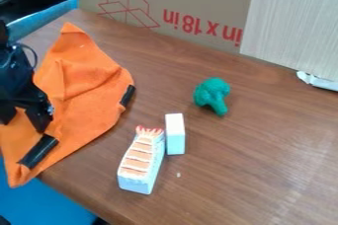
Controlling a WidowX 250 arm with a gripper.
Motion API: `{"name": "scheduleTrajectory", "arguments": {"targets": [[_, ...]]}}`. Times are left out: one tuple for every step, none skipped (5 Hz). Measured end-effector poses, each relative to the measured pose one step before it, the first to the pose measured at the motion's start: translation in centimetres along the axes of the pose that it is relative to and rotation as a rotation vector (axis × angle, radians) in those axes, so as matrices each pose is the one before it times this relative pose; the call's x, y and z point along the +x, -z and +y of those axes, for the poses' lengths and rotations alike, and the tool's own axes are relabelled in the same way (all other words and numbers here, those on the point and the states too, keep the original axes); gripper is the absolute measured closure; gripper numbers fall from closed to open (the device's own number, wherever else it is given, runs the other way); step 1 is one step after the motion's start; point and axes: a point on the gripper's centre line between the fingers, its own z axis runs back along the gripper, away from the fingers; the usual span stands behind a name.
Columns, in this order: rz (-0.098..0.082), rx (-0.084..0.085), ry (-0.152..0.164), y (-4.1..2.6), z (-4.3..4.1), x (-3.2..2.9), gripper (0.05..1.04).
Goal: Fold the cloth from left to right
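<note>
Camera view: one orange cloth point(89, 93) lies unevenly at the left end of one brown wooden table point(251, 169), its upper end narrowing to a point and its lower corner reaching past the table edge, above a blue surface point(56, 204). One black gripper point(23, 128) is over the cloth's left part, its two fingers apart, with orange fabric visible between them. Two short black pieces are at the cloth: one black piece point(127, 95) at its right edge, the other black piece point(38, 151) on its lower part.

To the right of the cloth is one green broccoli-shaped toy point(212, 95), well apart from it. Nearer to the cloth, on its lower right side, are two blocks: one plain white block point(175, 134) and, just beside it, one toy with a white base and an orange-and-white banded top point(141, 159), red at its upper end. Beyond the cloth, to the upper right, stand one brown cardboard surface with red print point(191, 2) and, farther right, one pale streaked panel point(294, 21).
</note>
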Motion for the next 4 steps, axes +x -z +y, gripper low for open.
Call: {"name": "scheduleTrajectory", "arguments": {"targets": [[-0.0222, -0.0160, -0.0275, -0.608, 0.009, 1.079, 0.083], [0.0041, -0.0214, -0.0348, 0.100, -0.181, 0.933, 0.083], [-0.0053, 0.0045, -0.0440, 1.179, -0.229, 0.725, 0.083], [-0.0056, 0.0153, -0.0428, 0.931, -0.106, 0.306, 0.083]]}}
